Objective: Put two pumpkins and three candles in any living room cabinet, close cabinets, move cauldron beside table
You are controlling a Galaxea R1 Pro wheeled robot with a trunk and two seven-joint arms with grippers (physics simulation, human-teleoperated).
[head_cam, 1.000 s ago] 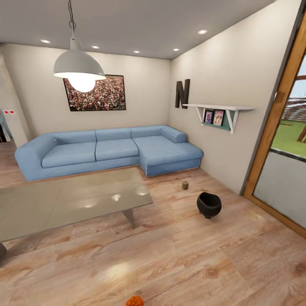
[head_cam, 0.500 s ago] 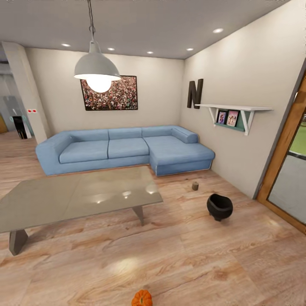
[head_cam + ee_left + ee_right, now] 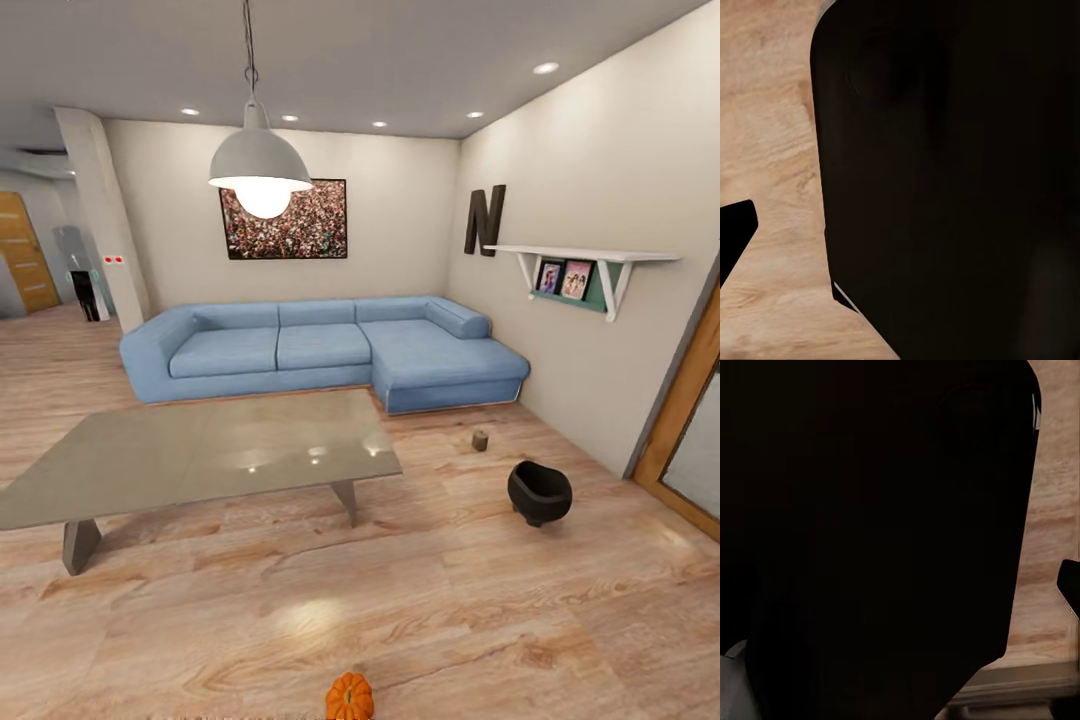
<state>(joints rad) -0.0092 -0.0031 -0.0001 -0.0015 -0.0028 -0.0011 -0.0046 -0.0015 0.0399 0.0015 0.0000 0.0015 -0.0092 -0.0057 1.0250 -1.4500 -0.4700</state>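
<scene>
Black cauldron [image 3: 540,492] stands on the wood floor [image 3: 450,610] at four o'clock from the grey worktop [image 3: 210,455]; a candle [image 3: 480,439] near it, pumpkin [image 3: 349,697] at six o'clock. Claw state cannot be told.

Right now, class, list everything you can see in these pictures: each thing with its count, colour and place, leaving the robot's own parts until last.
pumpkin: one, orange, on the floor at the head view's bottom edge
candle: one, olive-brown, on the floor between sofa and cauldron
cauldron: one, black, on the floor right of the table, apart from it
table: one, grey-beige top, in front of the sofa
sofa: one, blue, corner-shaped, against the back wall
lamp: one, white, hanging above the table
picture: one, dark-framed, on the back wall
letter N: one, dark, on the right wall
shelf: one, white, right wall, holding two framed photos
robot body: dark casing close to both wrist cameras; pincer state cannot be told
</scene>
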